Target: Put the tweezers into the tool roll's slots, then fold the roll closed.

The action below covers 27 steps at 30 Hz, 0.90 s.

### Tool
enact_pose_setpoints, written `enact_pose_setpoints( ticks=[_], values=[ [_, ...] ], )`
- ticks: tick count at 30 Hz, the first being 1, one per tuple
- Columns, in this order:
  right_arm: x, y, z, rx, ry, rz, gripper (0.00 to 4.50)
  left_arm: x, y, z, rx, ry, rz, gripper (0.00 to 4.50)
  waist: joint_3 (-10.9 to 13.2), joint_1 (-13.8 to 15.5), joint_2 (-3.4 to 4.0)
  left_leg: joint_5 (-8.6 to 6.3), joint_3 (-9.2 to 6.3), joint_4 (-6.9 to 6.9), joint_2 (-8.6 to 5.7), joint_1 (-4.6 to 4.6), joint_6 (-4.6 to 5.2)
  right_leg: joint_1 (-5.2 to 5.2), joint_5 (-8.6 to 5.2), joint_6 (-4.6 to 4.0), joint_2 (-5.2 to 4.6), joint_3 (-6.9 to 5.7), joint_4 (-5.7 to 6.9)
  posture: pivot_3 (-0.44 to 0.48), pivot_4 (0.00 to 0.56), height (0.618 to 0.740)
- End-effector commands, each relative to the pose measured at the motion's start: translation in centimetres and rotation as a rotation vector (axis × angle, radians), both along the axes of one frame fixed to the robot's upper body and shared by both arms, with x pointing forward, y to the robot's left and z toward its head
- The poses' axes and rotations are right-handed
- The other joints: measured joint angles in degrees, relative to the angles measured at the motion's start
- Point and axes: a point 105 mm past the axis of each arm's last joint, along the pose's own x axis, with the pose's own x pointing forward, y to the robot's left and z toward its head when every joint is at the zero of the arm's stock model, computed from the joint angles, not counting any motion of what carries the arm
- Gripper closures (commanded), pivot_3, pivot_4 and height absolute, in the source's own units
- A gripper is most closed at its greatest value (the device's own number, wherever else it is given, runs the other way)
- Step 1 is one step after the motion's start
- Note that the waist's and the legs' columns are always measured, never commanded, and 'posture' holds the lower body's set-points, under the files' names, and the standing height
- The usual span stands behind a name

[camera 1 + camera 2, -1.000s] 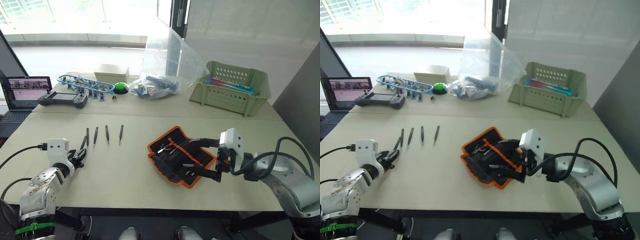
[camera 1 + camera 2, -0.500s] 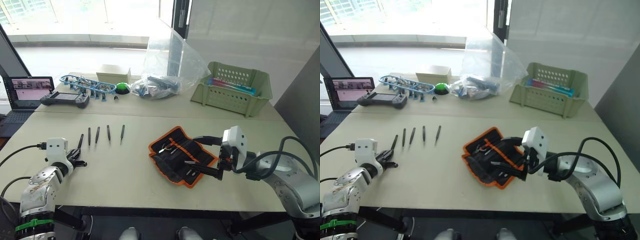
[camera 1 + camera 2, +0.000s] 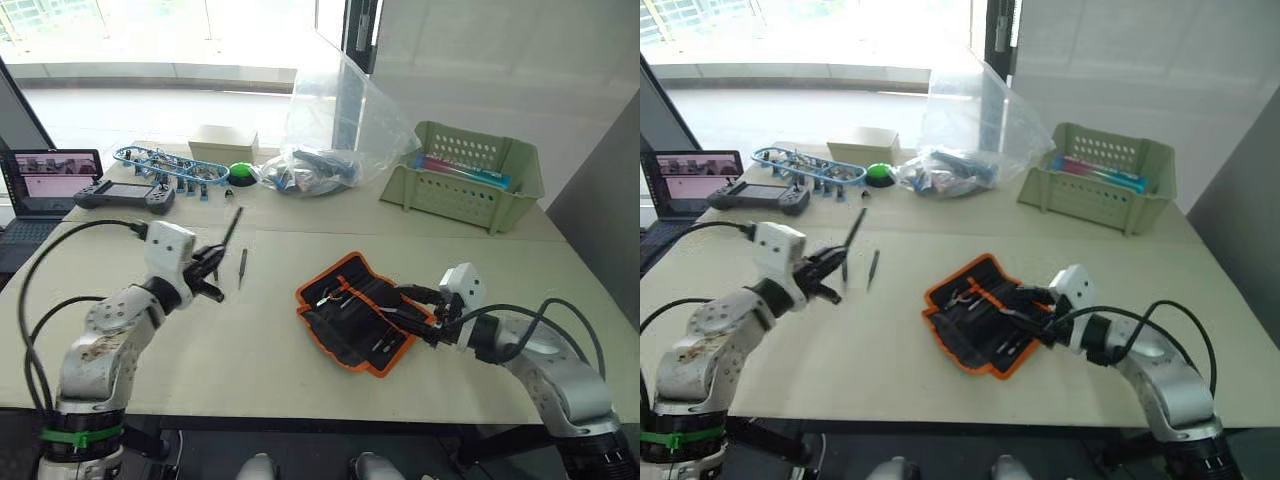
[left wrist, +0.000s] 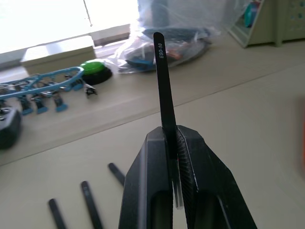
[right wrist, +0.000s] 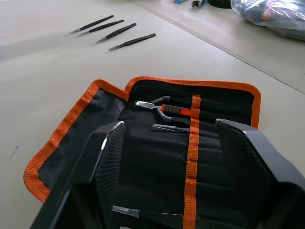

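My left gripper [image 3: 213, 270] hangs above the table's left half, shut on one slim black tweezer [image 4: 162, 86] that sticks up past the fingertips. Several more tweezers [image 5: 114, 32] lie side by side on the table; one [image 3: 241, 262] shows just right of the left gripper. The tool roll [image 3: 352, 315], black with orange edging, lies unrolled at centre right. Its slots [image 5: 194, 143] run along an orange strip and hold a red-handled tool [image 5: 177, 110] and a thin dark one. My right gripper [image 3: 412, 305] is open, low over the roll's right edge, fingers spread wide.
Along the back of the table stand a green perforated basket [image 3: 465, 175], a clear plastic bag [image 3: 330, 130] with blue items, a white box [image 3: 222, 145], a green button [image 3: 241, 173], a handheld controller [image 3: 125, 197] and a laptop [image 3: 45, 185].
My left arm has risen from the table's front left and swung right, carrying one tweezer up with it. My right gripper has sunk lower onto the roll's right edge.
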Motion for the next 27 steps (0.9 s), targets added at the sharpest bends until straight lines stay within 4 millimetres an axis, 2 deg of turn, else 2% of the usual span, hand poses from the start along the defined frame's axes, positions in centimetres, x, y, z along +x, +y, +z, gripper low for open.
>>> enact_pose_setpoints(
  ticks=[1, 6, 10, 15, 22, 27],
  values=[
    [1.4, -1.0, -1.2, -0.044, -0.019, -0.076, 2.82, -0.8, -5.2, -0.1, -0.018, 0.112, -0.222, 4.5, 0.0, -0.1, 0.02, 0.0, -0.02, 0.03, 0.0, 0.01, 0.0, 0.01, -0.05, 0.09, 0.02, 0.0, 0.02, 0.0, 0.15, 0.74],
    [2.8, -2.4, -2.8, -0.069, 0.003, -0.151, 4.47, -1.6, -8.8, -1.1, 0.014, 0.307, -0.385, 4.5, 0.0, -0.6, 0.06, 0.0, -0.07, 0.06, -0.02, 0.03, 0.01, 0.0, -0.16, 0.3, 0.08, 0.04, 0.09, 0.0, 0.15, 0.74],
    [3.4, -2.6, -3.5, -0.067, 0.007, -0.167, 4.47, -3.0, -10.0, -2.0, 0.095, 0.434, -0.484, 4.5, 0.0, -1.1, 0.12, 0.0, -0.15, 0.06, -0.02, 0.05, 0.01, 0.02, -0.19, 0.34, 0.12, 0.04, 0.12, 0.0, 0.15, 0.74],
    [3.6, -2.2, -3.7, -0.062, -0.006, -0.17, 4.47, -4.0, -10.3, -3.6, 0.257, 0.625, -0.514, 4.5, 0.1, -1.3, 0.17, 0.01, -0.2, 0.07, -0.04, 0.01, 0.01, 0.02, -0.2, 0.36, 0.12, 0.04, 0.11, 0.0, 0.15, 0.74],
    [3.6, -1.6, -4.6, -0.1, -0.003, -0.193, 4.47, -2.3, -11.4, -3.3, 0.348, 0.639, -0.47, 4.5, 0.1, -1.4, 0.21, 0.0, -0.23, 0.09, -0.07, 0.0, 0.01, 0.02, -0.22, 0.39, 0.12, 0.04, 0.11, 0.0, 0.15, 0.74],
    [3.3, -1.2, -5.8, -0.147, 0.038, -0.221, 4.47, -1.6, -10.8, -3.3, 0.401, 0.667, -0.426, 4.5, 0.1, -1.6, 0.22, 0.0, -0.25, 0.09, -0.07, 0.01, 0.01, 0.02, -0.22, 0.39, 0.13, 0.04, 0.13, 0.0, 0.15, 0.74]
  ],
)
